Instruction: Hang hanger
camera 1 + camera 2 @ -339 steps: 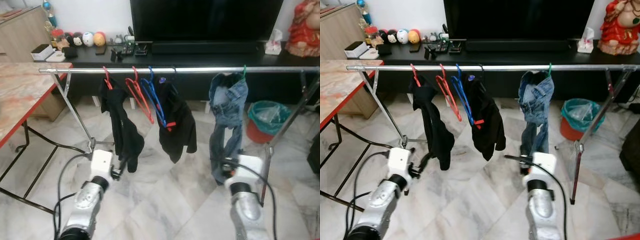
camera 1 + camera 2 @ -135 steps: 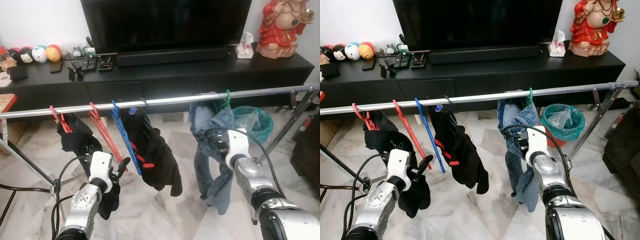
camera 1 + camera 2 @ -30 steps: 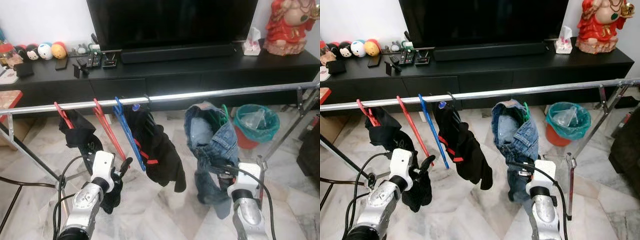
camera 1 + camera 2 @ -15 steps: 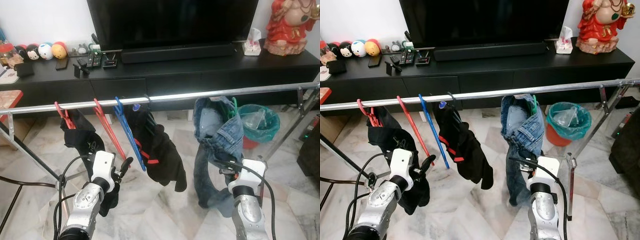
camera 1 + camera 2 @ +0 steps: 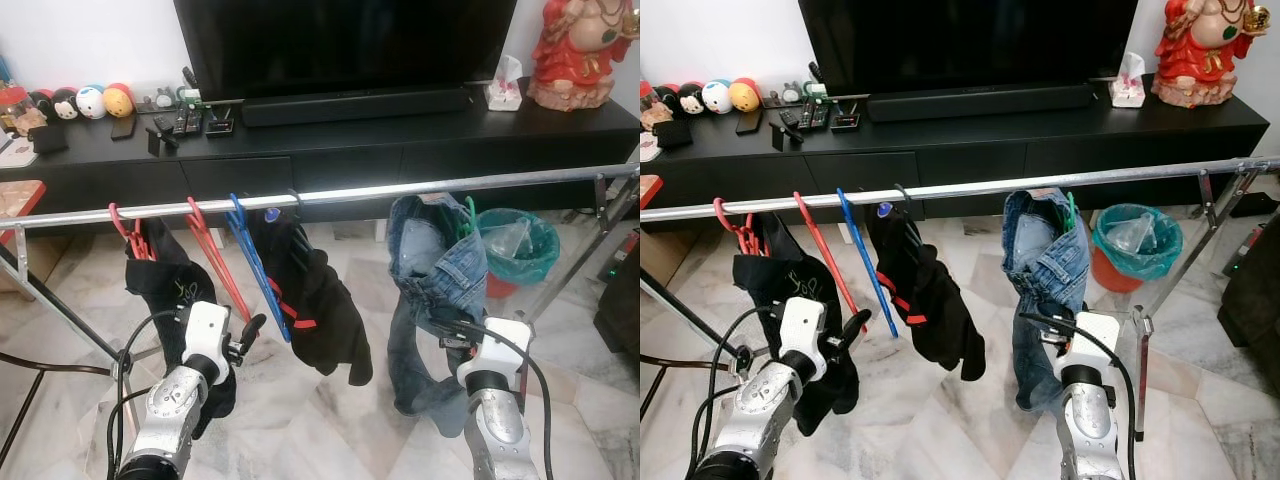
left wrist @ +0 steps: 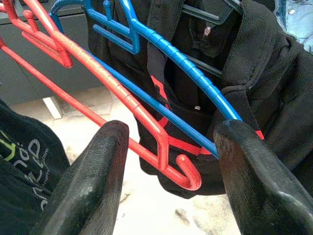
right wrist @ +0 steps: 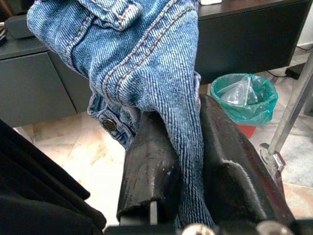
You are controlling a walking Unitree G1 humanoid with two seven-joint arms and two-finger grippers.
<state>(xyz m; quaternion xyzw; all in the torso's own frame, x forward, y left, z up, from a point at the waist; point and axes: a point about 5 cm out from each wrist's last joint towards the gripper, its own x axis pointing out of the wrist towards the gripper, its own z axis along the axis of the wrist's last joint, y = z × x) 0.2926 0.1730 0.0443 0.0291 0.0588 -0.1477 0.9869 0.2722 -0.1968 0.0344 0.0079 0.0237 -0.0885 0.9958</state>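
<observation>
Stitched blue denim jeans (image 5: pixel 432 290) on a green hanger (image 5: pixel 466 214) hang from the shiny metal rail (image 5: pixel 350 193) over veined marble floor (image 5: pixel 330 420), their fold pinched between the right gripper (image 7: pixel 188 161) fingers; left gripper (image 6: pixel 166 161) spread wide, empty, beside ribbed red hanger (image 6: pixel 122 93) and blue hanger (image 6: pixel 181 63).

Television (image 5: pixel 345 45) above green bin (image 5: pixel 516 250)
</observation>
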